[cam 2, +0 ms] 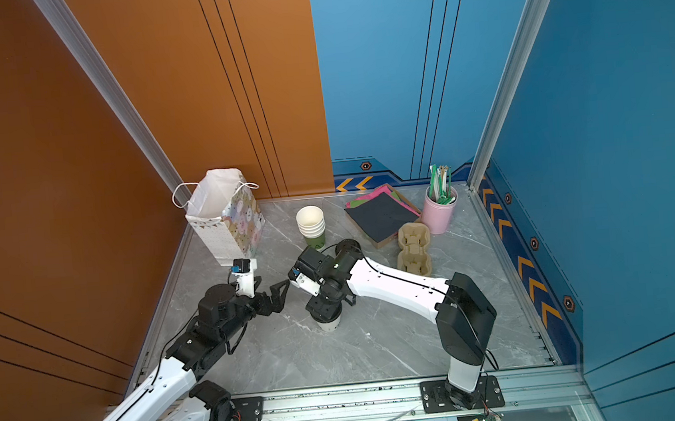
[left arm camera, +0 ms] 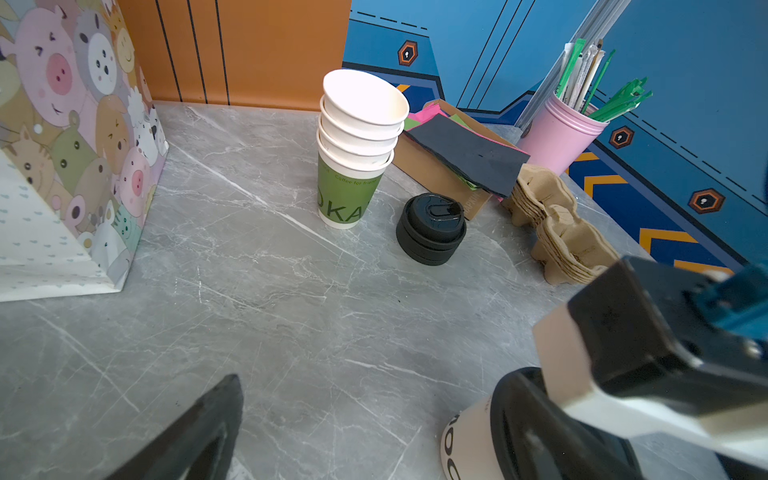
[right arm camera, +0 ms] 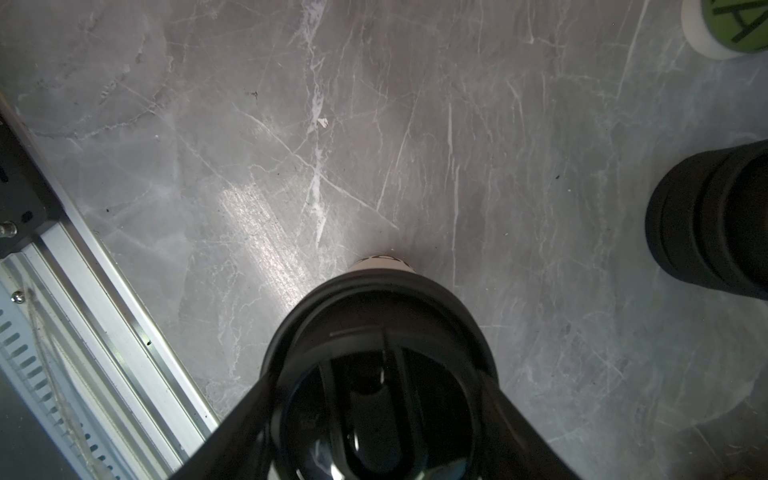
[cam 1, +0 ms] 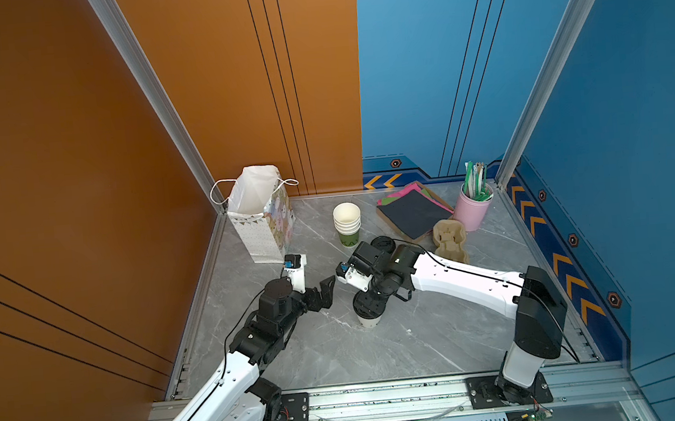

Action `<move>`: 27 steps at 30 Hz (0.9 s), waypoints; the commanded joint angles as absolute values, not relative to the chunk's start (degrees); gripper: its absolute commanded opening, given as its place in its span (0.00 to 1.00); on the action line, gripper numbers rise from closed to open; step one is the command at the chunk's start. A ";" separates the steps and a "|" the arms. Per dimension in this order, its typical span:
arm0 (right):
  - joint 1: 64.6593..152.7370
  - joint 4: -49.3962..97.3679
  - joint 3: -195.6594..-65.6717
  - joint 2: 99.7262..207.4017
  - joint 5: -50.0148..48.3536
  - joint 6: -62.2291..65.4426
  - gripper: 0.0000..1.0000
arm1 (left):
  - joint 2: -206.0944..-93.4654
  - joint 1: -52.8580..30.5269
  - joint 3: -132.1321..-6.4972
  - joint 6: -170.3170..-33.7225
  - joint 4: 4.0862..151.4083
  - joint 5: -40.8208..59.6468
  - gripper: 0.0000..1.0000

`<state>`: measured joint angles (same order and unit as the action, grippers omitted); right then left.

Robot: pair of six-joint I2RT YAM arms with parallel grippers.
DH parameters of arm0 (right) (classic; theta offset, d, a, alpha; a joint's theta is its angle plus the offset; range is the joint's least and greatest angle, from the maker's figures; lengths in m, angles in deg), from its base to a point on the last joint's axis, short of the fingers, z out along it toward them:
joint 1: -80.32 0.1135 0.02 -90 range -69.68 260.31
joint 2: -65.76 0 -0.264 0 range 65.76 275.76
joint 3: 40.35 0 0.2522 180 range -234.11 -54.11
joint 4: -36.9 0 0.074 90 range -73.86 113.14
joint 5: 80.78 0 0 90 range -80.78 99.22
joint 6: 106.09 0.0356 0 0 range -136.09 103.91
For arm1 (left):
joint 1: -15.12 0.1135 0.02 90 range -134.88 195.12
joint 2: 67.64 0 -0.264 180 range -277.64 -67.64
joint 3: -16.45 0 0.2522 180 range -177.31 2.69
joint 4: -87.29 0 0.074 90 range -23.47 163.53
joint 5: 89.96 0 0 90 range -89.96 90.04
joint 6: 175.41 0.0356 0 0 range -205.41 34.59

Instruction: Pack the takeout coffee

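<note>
Right wrist view: we see the right gripper closed partway around the black lid of the takeout coffee, upright on the table. At its nine o'clock, the left gripper gapes wide and empty; gift bag stands at eleven.

Your left gripper hangs low with its jaws spread wide, reaching toward the right arm. Your right arm bends at the wrist, its gripper pointing straight down, jaws closed on the cup.

takeout coffee before cup stack, bag left
</note>
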<state>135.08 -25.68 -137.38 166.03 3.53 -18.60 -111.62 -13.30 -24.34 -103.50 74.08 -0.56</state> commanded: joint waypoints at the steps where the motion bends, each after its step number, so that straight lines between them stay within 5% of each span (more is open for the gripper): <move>1: 135.24 -30.85 -132.18 170.49 5.91 -16.34 0.67 | -111.75 -12.96 -24.03 -103.95 75.28 -1.19 0.98; 27: 138.66 -27.97 -123.04 172.64 6.95 -11.06 0.63 | -111.76 -12.58 -23.31 -104.49 75.71 -1.20 0.98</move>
